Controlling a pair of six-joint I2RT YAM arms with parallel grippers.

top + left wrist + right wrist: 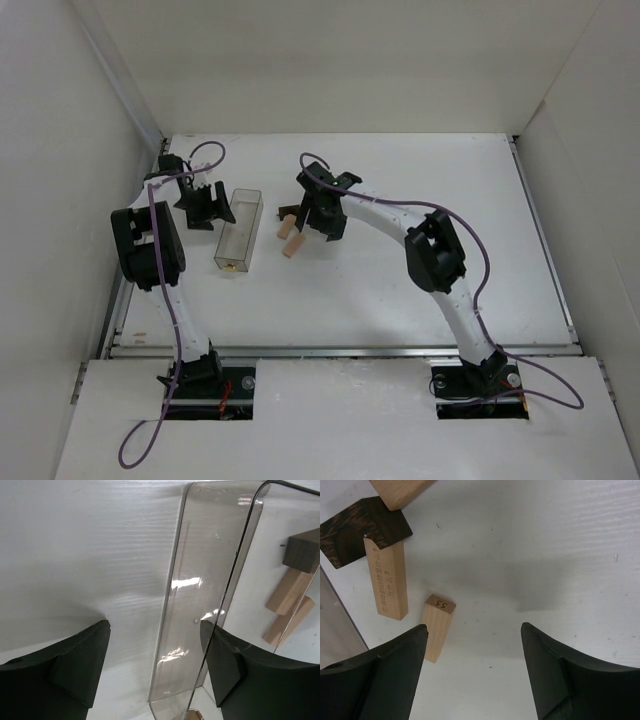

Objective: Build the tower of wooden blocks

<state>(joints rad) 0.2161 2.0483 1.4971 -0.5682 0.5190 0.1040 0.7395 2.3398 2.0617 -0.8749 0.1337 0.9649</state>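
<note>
Top view: high above and behind the arm bases (pixel 200 375), tilted down over the whole surface (pixel 400 290), far off.
Left wrist view: close, looking down past the left fingers (pixel 60 675) along the clear box (pixel 200 605) wall.
Right wrist view: close, looking down between the right fingers (pixel 375 675) at the wood blocks (pixel 390 580).
Shared: the wood blocks appear in all three; the clear box too, only its edge in right wrist.
</note>
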